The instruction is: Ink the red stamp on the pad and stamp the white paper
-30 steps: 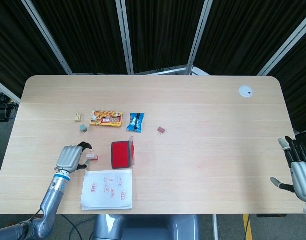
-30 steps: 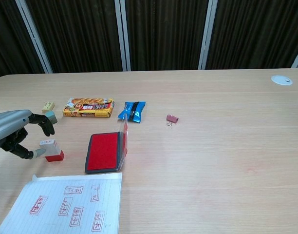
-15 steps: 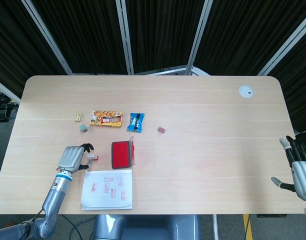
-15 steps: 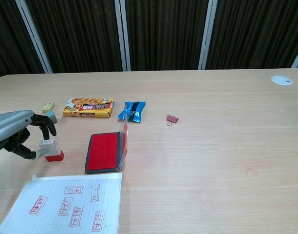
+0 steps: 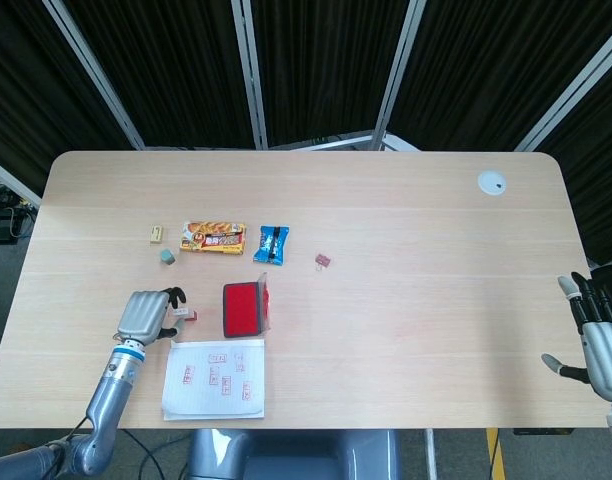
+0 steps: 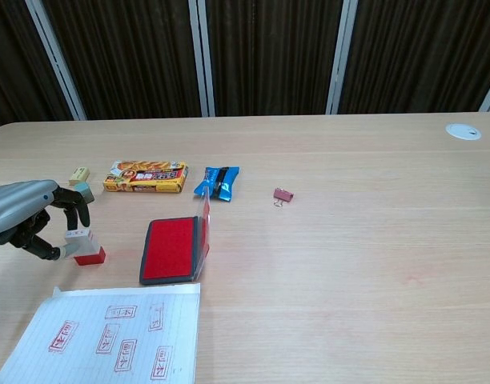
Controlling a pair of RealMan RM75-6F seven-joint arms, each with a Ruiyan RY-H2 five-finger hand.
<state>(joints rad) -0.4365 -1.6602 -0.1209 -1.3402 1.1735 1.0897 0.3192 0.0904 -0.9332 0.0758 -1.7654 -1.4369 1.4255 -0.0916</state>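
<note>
We've got the left hand (image 6: 25,220) closing in on the stamp (image 6: 86,246), which stands upright on the worktop (image 6: 349,256) just left of the open ink pad (image 6: 171,247) and just above the paper (image 6: 109,336). The fingers (image 6: 75,206) curl around the stamp's pale top; whether they're actually pinching it yet we can't tell. To do this bit well we want a firm grip on the upper part and a straight lift, so the stamp doesn't tip on its short trip right to the pad. The paper already carries several red prints, so we aim for a blank patch.

The right hand (image 5: 600,335) idles at the far right edge, fingers spread, holding nothing.

The worktop is pale wood, with black curtains behind. Further back lie a snack box (image 6: 145,176), a blue packet (image 6: 217,184), a small pink clip (image 6: 283,194) and two little erasers (image 5: 161,244).
</note>
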